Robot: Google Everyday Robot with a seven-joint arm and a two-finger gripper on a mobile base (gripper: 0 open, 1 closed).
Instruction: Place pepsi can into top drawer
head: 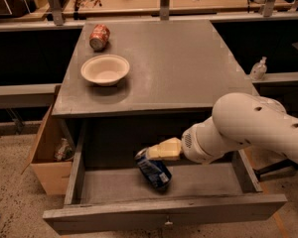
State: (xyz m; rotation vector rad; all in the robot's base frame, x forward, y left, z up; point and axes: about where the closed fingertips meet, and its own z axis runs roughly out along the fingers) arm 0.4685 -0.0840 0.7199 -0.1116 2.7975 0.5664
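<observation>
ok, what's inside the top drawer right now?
The pepsi can lies tilted in the top drawer, the gripper at its upper end. The arm covers the drawer's right rear corner.

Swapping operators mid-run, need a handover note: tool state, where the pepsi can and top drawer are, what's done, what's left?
Tool: down inside the open top drawer, right at the upper end of the pepsi can. Grip state can't be told from this view.
Pepsi can: tilted, lower end on the drawer floor, inside the walls.
Done: can is in the drawer.
Left: lift the arm clear.
On the cabinet top: red can, bowl.
</observation>
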